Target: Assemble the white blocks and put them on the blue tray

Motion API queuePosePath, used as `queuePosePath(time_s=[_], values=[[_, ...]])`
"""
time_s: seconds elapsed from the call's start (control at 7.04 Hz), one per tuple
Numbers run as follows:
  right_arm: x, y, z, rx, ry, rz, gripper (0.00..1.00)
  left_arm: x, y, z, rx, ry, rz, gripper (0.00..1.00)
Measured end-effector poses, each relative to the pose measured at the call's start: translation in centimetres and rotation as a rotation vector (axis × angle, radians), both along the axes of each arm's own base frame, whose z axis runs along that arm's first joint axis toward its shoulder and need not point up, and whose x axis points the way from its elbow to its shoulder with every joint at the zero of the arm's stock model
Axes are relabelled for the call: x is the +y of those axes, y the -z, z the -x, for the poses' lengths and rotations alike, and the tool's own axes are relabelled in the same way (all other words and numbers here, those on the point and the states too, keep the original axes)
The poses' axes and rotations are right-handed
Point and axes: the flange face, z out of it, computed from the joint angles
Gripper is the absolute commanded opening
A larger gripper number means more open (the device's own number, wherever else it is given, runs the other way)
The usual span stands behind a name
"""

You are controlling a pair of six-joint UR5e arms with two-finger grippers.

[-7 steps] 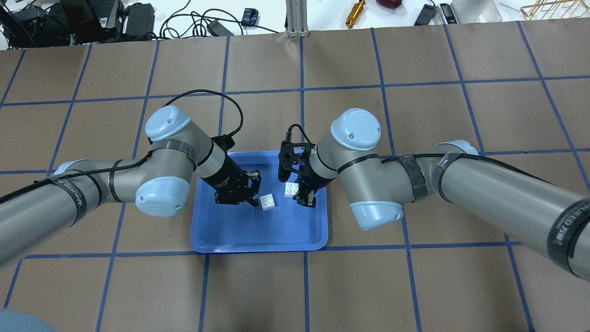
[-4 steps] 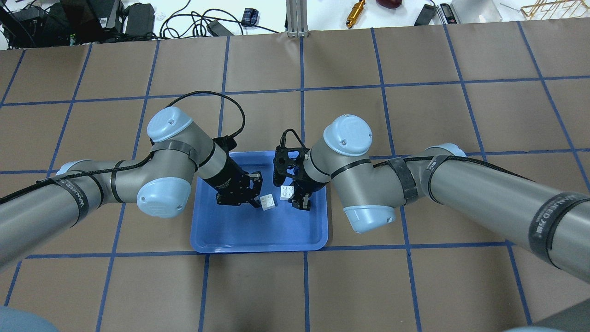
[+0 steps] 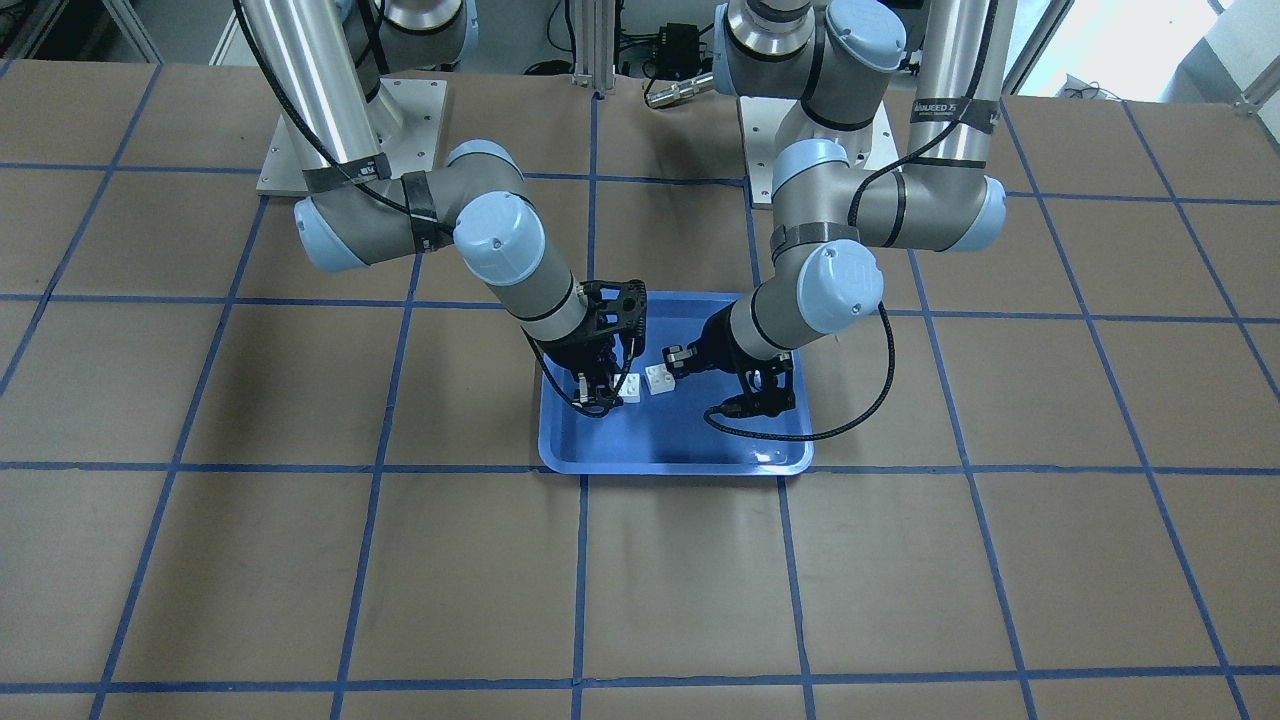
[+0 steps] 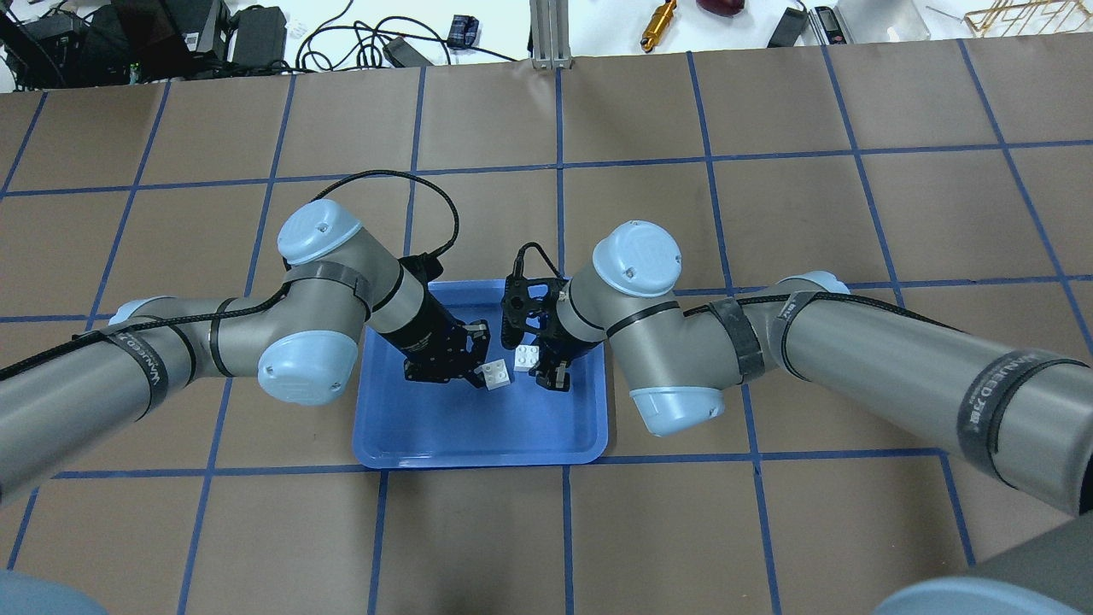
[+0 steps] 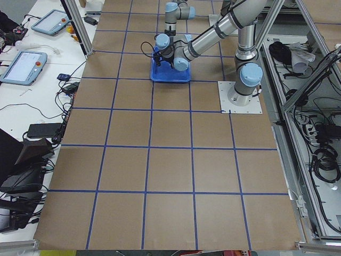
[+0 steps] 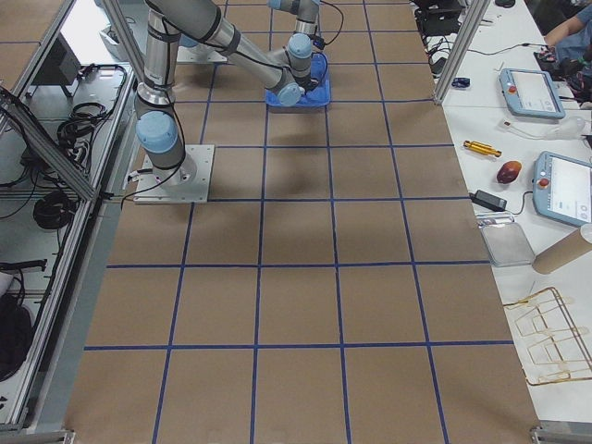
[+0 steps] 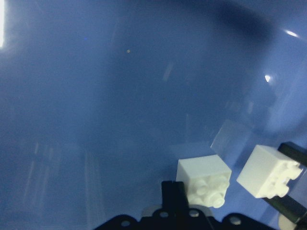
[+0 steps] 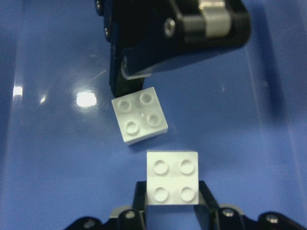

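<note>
Ok so, standing by the table: both arms are bent in low over the blue tray [image 4: 478, 440], which sits on the brown table [image 4: 768, 213] with the blue tape grid, and only the right arm has a brick. The left gripper [image 4: 485, 367] is empty, with the tilted white block [image 8: 139, 116] just beside its tips, studs up and skewed off at an angle. On the left wrist cam I can make out its closed fingers, just beside the brick. The jaws are fully shut, with no brick between them. The right gripper [image 8: 172, 194] is easier. Its two fingers [image 8: 140, 201] are clamped on opposite sides of the other white block [image 4: 526, 357], which sits studs up and straight between them. The two bricks are really close, with one corner of the tilted one almost at the edge of the straight one. There's a thin gap though, so they're not touching and not clicked together. Both are in the middle of the tray. There's a pale reflection on the glossy floor under the tilted one, which is resting there. I can't tell whether the straight one clears the floor. The two side cams are too far off to show the bricks at all, just the arms meeting over the tray.
</note>
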Motion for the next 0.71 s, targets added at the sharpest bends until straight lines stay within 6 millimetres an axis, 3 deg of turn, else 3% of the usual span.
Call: queuePosePath(time_s=[0.71], values=[[0.72, 0.24, -0.66, 0.029, -0.018, 0.008, 0.0, 0.31, -0.04, 0.82, -0.002, 0.022, 0.009, 0.0]])
